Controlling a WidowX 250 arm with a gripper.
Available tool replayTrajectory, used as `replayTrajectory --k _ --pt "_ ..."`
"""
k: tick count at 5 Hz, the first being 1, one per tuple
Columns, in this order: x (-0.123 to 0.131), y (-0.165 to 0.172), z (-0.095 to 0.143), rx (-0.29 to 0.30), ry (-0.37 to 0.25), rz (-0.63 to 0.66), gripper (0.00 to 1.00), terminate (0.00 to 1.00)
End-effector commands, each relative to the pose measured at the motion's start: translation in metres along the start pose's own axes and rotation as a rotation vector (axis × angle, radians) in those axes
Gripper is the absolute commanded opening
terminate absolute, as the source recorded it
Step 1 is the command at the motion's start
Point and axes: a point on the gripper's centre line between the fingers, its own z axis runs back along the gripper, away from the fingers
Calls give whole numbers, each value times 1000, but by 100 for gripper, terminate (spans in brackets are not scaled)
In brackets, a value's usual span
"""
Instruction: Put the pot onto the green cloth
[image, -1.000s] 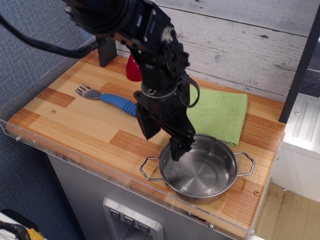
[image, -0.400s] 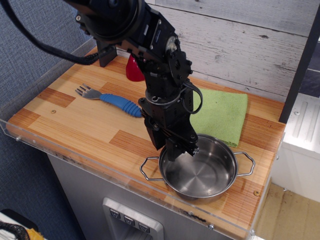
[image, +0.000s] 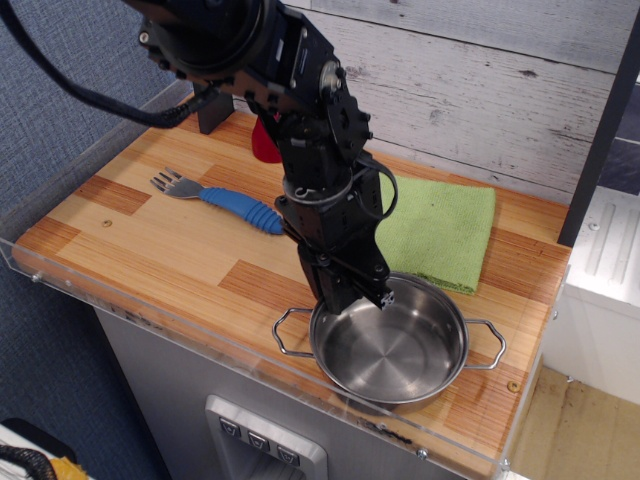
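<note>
Black arm (image: 300, 130) reaching down from upper left, wrist angled toward the front right of the wooden counter (image: 150, 250), cable looping at the wrist. Gripper (image: 352, 292) low at the back-left rim of the pot (image: 390, 340), fingers closed on that rim (one finger inside the wall, the other hidden behind it, as far as can be made out). Pot near the front right edge of the counter, its shadow showing beneath; whether any part touches the wood cannot be told. Back rim of the pot just overlapping the front edge of the green cloth (image: 445, 230). Cloth flat against the back right, beside the plank wall (image: 480, 90). Count: one pot, two wire loop handles (one left, one right); one green cloth; one fork (image: 215, 193) with blue ribbed handle, lying left of the arm, well apart from the pot; one red object (image: 262, 145) behind the arm, mostly hidden; one dark upright block (image: 213, 105) at back left. Clear guard rail (image: 180, 325) along the front edge.
</note>
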Motion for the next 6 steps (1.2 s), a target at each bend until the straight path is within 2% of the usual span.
replayTrajectory --k 1,2,4,5,6 --pt "11 0 37 -41 -65 12 0 0" --pt "19 0 49 -22 -81 28 0 0" --pt "46 16 62 -72 -120 109 0 0" --pt "63 28 62 -111 -133 152 0 0" --pt "73 40 57 -113 -130 189 0 0"
